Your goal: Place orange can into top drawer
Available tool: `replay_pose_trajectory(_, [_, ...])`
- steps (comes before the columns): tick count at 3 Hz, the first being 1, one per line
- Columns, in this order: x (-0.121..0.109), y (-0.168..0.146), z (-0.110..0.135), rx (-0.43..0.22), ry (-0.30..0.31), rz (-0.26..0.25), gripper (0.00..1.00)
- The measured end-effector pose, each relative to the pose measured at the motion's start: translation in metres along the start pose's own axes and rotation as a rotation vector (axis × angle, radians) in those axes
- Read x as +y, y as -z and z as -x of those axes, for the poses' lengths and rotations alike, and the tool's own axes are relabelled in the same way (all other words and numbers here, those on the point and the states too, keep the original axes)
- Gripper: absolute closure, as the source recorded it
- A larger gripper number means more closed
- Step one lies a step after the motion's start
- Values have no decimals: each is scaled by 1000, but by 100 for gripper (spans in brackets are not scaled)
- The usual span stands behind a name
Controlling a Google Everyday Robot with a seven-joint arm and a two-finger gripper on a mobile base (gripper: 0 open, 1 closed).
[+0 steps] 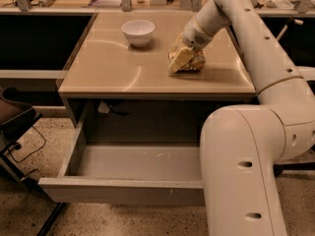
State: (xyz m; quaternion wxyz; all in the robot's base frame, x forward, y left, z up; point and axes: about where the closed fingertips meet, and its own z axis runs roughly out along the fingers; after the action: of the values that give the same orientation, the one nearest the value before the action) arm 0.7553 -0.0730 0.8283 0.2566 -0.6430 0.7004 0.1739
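Camera view picks up at the far left, where a dark cable (30, 150) loops over the speckled floor (24, 215) at 9 o'clock from the open drawer. Moving right, here's the desk (103, 73), a tan top with a soft glare across it. On it, at 11 o'clock from the middle, sits a white bowl (138, 32), upright and well apart from the action.

Below the desk top, the top drawer (123, 191) is pulled all the way out toward 6 o'clock. Its grey front panel shows small white scuffs, and the floor of it shows bare grey up to where the robot's body hides its right end.

Further right on the desk, at 4 o'clock from the bowl, the claw (181, 61) is down at the surface, pressed right against the orange can (197, 63). The can sits on the desk top, crinkled and shiny, on the claw's 3 o'clock side, not in the drawer. Whether the claw has actually closed on it or only leans against it, I cannot tell from this angle.

From the claw, the white arm (256, 48) climbs toward 1 o'clock, bends back down the right edge, and ends in the big rounded body (236, 181) filling the 5 o'clock corner.
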Motion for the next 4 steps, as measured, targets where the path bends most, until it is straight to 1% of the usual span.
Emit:
replay_pose_trajectory(1, [0,0,0,0,0,0,66])
replay_pose_trajectory(2, [1,4,-1,9,-6,-28,89])
replay_pose_trajectory(3, [12,58,7,-54,-17,-159,100])
replay_pose_trajectory(4, [50,146,40,-185,-56,-326,100])
